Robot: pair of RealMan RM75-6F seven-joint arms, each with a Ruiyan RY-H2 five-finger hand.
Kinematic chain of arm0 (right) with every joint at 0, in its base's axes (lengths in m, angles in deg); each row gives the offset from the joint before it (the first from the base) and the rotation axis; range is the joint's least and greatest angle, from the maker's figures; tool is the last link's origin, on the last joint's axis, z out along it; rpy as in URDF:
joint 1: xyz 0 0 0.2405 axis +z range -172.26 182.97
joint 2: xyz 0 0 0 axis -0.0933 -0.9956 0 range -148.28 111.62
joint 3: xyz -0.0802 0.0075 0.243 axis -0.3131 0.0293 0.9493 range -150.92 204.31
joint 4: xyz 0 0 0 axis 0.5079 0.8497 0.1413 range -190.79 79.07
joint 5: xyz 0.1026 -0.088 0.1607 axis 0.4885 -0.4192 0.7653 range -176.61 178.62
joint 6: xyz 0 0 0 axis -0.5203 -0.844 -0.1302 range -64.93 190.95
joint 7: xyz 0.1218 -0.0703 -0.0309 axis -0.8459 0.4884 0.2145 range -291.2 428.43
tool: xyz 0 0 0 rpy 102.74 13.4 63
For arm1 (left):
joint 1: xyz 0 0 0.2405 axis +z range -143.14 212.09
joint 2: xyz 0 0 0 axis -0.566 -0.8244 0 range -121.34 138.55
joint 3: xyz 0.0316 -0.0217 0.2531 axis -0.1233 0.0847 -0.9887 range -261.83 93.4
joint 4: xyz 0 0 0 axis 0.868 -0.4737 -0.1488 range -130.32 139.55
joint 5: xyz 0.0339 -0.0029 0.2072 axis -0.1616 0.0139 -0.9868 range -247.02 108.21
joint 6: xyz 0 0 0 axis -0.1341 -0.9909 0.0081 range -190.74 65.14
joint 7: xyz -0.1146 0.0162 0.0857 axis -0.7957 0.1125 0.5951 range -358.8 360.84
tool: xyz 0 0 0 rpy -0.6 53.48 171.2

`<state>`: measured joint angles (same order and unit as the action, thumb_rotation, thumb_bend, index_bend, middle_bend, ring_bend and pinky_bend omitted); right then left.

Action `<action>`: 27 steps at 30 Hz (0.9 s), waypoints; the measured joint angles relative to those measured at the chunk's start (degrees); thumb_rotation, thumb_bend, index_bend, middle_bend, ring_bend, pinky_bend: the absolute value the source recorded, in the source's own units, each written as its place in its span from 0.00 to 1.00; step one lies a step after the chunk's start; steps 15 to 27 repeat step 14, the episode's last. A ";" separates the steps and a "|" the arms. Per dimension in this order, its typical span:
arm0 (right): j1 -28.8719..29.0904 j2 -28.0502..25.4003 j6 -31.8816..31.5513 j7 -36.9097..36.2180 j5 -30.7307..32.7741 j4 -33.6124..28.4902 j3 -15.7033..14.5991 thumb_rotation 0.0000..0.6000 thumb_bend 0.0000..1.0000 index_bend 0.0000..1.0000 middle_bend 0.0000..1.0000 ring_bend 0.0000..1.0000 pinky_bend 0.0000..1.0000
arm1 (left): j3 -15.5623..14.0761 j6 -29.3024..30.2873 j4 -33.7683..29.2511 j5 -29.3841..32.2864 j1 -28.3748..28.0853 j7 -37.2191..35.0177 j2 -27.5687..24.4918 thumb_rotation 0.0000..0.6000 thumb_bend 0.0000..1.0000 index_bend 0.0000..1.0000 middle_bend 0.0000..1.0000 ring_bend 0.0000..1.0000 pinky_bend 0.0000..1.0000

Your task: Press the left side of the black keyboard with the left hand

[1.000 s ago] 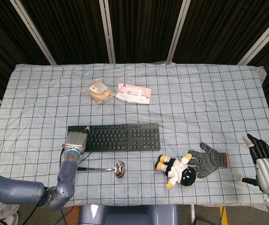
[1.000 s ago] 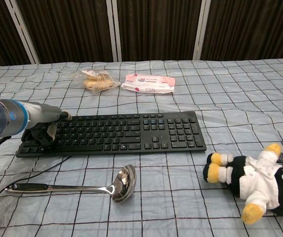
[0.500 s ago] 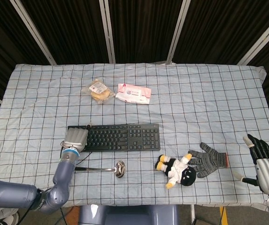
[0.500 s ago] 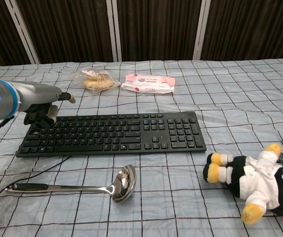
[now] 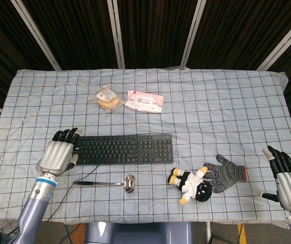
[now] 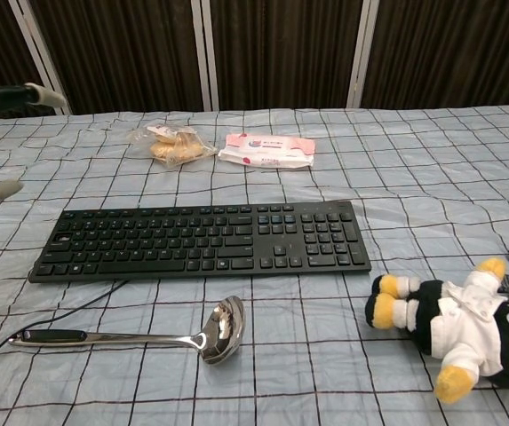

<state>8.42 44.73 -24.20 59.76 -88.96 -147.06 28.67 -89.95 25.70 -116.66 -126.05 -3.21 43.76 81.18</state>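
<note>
The black keyboard (image 5: 124,149) (image 6: 202,241) lies flat across the middle of the checked tablecloth, its cable trailing off its left end. My left hand (image 5: 61,154) hovers just off the keyboard's left end, raised, fingers spread and holding nothing. In the chest view only its fingertips (image 6: 23,92) show at the far left edge, well above the cloth. My right hand (image 5: 284,177) hovers above the table's right front corner, fingers apart and empty, far from the keyboard.
A steel ladle (image 5: 107,183) (image 6: 139,335) lies in front of the keyboard. A plush doll (image 5: 192,186) (image 6: 454,325) and a grey glove (image 5: 225,173) sit to the right. A bread bag (image 5: 107,97) and a wipes pack (image 5: 144,101) lie behind.
My left hand has lifted off the keyboard's left side and pulled back to the left and up, its fingers opening out. The right hand has not moved.
</note>
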 measured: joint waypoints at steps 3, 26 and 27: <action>-0.01 0.06 0.00 0.28 0.16 0.07 0.09 1.00 0.05 0.00 0.00 0.00 0.00 | -4.41 3.40 0.31 -9.14 4.78 -3.40 -2.29 1.00 0.09 0.00 0.00 0.00 0.00; -0.04 0.50 -0.67 1.26 -0.65 0.53 0.10 1.00 0.05 0.00 0.00 0.00 0.00 | -12.31 14.93 15.25 -27.81 20.70 -15.01 -3.56 1.00 0.07 0.00 0.00 0.00 0.00; -0.04 0.50 -0.67 1.26 -0.65 0.53 0.10 1.00 0.05 0.00 0.00 0.00 0.00 | -12.31 14.93 15.25 -27.81 20.70 -15.01 -3.56 1.00 0.07 0.00 0.00 0.00 0.00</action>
